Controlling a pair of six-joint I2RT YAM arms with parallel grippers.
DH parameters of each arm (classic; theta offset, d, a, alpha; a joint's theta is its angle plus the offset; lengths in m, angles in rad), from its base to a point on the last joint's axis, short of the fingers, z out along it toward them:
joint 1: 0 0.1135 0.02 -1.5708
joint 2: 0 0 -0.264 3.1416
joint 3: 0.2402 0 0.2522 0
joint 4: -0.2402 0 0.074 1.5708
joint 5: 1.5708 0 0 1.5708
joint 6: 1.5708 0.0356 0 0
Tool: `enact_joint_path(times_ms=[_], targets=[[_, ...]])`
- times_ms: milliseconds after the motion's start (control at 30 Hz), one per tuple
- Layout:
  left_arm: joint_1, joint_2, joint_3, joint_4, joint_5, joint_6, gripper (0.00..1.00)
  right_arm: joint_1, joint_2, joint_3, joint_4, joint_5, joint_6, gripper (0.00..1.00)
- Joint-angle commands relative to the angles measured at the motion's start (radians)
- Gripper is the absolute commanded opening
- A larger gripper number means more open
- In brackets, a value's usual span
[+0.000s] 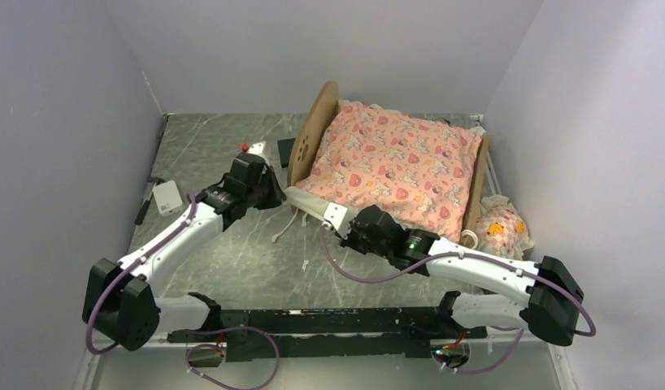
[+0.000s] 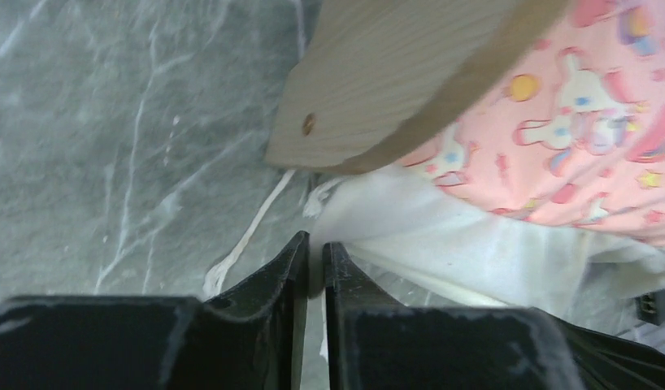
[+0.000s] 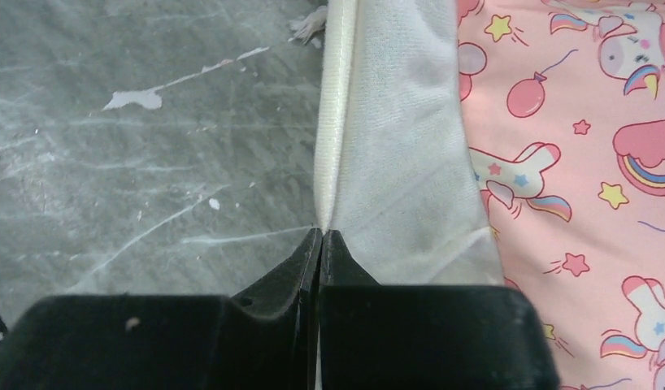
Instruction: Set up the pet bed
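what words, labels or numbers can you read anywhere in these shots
None can be read.
The pink mattress carries only cartoon pictures, no letters.
The small white box at the left is too small to show any label.

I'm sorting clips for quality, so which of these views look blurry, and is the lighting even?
Top external: sharp, evenly lit, only soft shadows. Left wrist: soft; the headboard and pink mattress are blurred. Right wrist: crisper, the mattress print readable, the dark right fingers lacking detail.
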Motion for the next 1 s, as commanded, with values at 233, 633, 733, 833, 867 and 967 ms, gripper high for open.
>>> enact_joint_path(times_ms=[233, 633, 733, 833, 867, 967], targets=[[0.005, -0.087, 0.059, -0.206, -0.087, 0.057, 0.61, -0.037, -0.151, 0.106, -0.175, 0.124, 0.217, 0.68], [0.004, 0.160, 0.399, -0.204, -0.109, 0.222, 0.69, -0.577, -0.216, 0.289, -0.346, 0.269, 0.492, 0.78], [0.004, 0.240, 0.464, -0.203, -0.108, 0.238, 0.69, -0.732, -0.190, 0.291, -0.356, 0.230, 0.539, 0.78], [0.003, 0.297, 0.506, -0.203, -0.115, 0.243, 0.70, -0.857, -0.165, 0.284, -0.344, 0.231, 0.553, 0.77], [0.003, 0.310, 0.510, -0.195, -0.119, 0.245, 0.70, -0.898, -0.155, 0.283, -0.341, 0.228, 0.557, 0.76], [0.002, 0.337, 0.522, -0.188, -0.129, 0.248, 0.69, -1.002, -0.118, 0.287, -0.320, 0.196, 0.556, 0.74]])
